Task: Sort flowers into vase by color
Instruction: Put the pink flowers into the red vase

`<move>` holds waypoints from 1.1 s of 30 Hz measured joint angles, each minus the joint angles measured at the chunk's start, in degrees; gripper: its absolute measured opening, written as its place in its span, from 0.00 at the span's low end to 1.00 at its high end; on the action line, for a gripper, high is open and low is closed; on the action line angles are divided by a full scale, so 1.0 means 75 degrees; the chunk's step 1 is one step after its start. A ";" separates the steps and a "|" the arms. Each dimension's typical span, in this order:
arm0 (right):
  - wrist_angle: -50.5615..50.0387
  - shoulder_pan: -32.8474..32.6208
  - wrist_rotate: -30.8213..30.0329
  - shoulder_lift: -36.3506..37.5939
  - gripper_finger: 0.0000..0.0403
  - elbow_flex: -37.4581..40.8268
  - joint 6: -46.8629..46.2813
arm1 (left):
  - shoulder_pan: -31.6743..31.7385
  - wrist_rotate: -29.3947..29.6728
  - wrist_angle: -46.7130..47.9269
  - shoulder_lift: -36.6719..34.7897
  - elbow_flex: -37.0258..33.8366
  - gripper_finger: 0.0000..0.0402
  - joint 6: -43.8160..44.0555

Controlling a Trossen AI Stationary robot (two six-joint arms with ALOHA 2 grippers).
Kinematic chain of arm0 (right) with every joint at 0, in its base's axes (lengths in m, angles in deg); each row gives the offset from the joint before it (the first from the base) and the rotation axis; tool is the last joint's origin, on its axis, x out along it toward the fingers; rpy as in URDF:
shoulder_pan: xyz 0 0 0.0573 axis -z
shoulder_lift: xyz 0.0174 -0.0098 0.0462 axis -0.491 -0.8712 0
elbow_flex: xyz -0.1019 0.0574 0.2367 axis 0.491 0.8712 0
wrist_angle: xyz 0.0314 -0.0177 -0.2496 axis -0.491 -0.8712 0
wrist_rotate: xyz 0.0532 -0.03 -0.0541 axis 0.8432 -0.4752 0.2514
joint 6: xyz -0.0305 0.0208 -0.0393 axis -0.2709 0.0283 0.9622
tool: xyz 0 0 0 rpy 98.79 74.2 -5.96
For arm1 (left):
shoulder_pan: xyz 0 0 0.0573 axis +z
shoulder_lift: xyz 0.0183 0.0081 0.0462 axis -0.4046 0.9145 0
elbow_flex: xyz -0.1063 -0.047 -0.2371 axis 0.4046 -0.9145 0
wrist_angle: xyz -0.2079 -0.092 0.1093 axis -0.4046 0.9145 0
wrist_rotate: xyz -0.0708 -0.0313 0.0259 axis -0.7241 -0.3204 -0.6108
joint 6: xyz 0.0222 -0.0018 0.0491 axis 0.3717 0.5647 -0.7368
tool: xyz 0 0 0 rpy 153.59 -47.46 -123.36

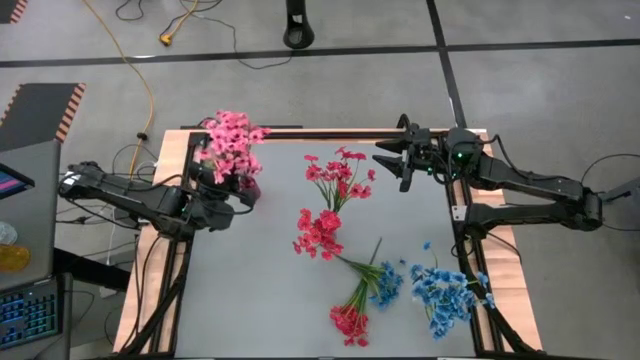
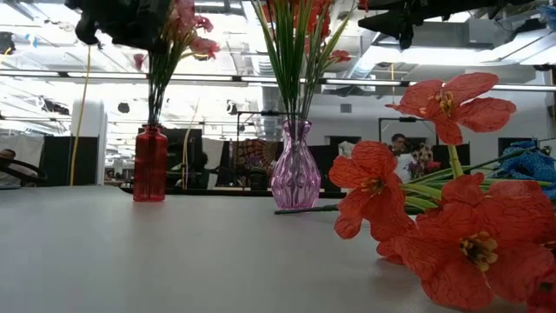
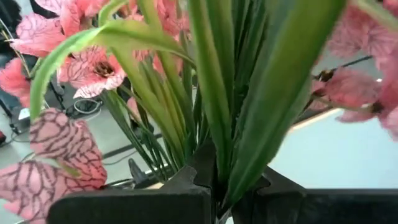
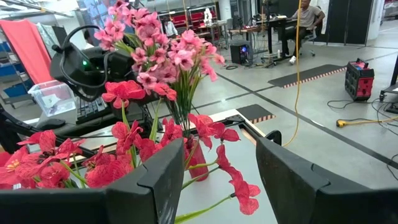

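1. We count 2 vases: red vase (image 2: 150,163) w/ pink flowers (image 1: 230,143) at the worktop (image 1: 260,260) far-left corner, pink-glass vase (image 2: 295,169) w/ red flowers (image 1: 340,175), upright.
2. Loose sprigs: 2 red, (image 1: 318,233) & (image 1: 350,320); 2 blue, (image 1: 386,284) & (image 1: 445,295), lying flat near-right, stems roughly diagonal.
3. Open room: worktop's near-left.
4. Left pincer (image 3: 214,186) narrow, clamped on pink stems above the red vase.
5. Right pincer (image 4: 217,180) wide, holding nothing, near the far-right corner.

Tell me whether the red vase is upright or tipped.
Upright: the red vase stands straight on the table, pink flowers rising from it.
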 joint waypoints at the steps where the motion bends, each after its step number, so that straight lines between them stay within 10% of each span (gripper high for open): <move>1: 0.0000 0.0000 0.0000 0.0000 0.56 0.0000 0.0000 | -0.0001 0.0004 0.0097 0.0000 0.0000 0.02 0.0093; 33: 0.0003 -0.0001 0.0000 0.0000 0.56 0.0000 -0.0002 | 0.0835 -0.1002 -0.0157 -0.0020 0.0221 0.02 0.0359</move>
